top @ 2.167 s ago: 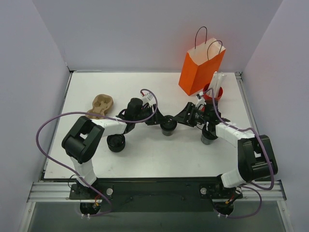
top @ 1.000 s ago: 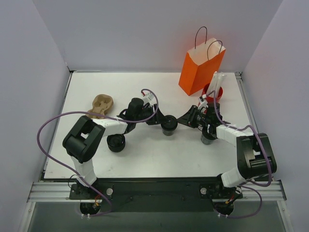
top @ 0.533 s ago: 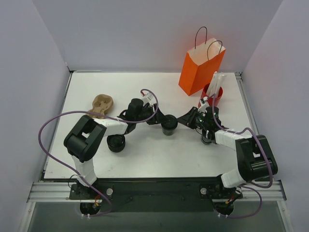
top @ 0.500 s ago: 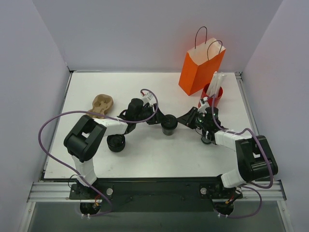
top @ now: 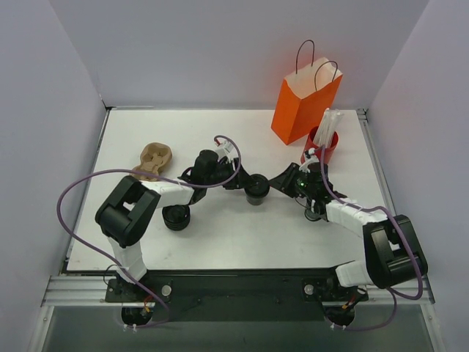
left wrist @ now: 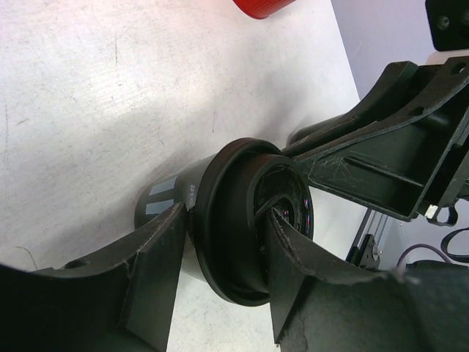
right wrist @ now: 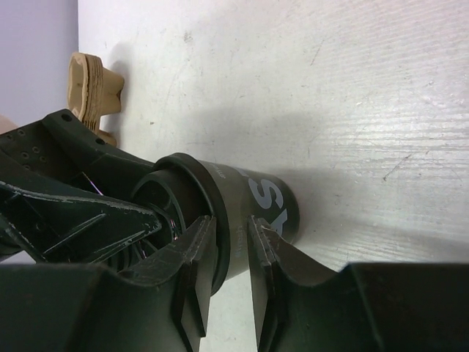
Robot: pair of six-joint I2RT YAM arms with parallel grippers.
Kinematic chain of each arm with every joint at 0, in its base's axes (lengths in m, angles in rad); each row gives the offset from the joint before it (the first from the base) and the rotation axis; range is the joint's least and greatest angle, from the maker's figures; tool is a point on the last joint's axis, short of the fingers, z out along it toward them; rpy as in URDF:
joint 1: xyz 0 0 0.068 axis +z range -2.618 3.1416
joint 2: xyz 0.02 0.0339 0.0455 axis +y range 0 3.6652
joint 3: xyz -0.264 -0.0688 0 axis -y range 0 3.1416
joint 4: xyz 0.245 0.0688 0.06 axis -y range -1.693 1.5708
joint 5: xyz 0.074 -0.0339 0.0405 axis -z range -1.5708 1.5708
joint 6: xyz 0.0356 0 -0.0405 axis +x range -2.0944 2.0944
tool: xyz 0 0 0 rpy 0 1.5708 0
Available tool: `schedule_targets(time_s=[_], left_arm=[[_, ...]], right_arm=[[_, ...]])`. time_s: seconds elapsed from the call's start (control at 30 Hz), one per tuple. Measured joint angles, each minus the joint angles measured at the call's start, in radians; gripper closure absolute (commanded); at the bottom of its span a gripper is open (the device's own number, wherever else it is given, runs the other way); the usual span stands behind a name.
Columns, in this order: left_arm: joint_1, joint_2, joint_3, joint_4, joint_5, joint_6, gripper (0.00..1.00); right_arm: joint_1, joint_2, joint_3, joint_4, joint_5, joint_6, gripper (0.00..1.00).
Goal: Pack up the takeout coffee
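The takeout coffee [top: 256, 188], a small dark cup with a black lid, stands upright mid-table. My left gripper [top: 246, 182] reaches it from the left and my right gripper [top: 275, 183] from the right. In the left wrist view the left gripper [left wrist: 227, 220] is shut on the cup [left wrist: 220, 242], one finger against its wall below the rim and one over the lid. In the right wrist view the right gripper [right wrist: 229, 224] is nearly closed and pinches the cup [right wrist: 275, 202] at the lid's rim.
An orange paper bag [top: 304, 99] stands open at the back right, with a red cup of white straws [top: 323, 141] beside it. A brown cardboard carrier [top: 152, 160] lies at the left. A ribbed black round stack [top: 176, 216] sits near the left arm.
The right arm's forearm has shifted lower and to the right while its gripper stayed at the cup. The left gripper and the cup have barely moved.
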Motion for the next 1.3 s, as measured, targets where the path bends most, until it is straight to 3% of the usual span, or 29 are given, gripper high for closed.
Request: schedule_targets(time_s=[0.6,1.0,1.3], left_arm=[[-0.024,0.008,0.0,0.016,-0.061,-0.016,0.46],[-0.03,0.016,-0.004,0.038,-0.077,-0.025,0.49],[-0.031,0.027,-0.003,0.056,-0.077,-0.029,0.49]], right_arm=[[-0.011,-0.077,0.01,-0.181,-0.082,-0.021,0.75],[-0.011,-0.077,-0.023,-0.12,-0.071,0.008,0.85],[0.012,-0.085,-0.082,-0.033,-0.013,0.037,0.87]])
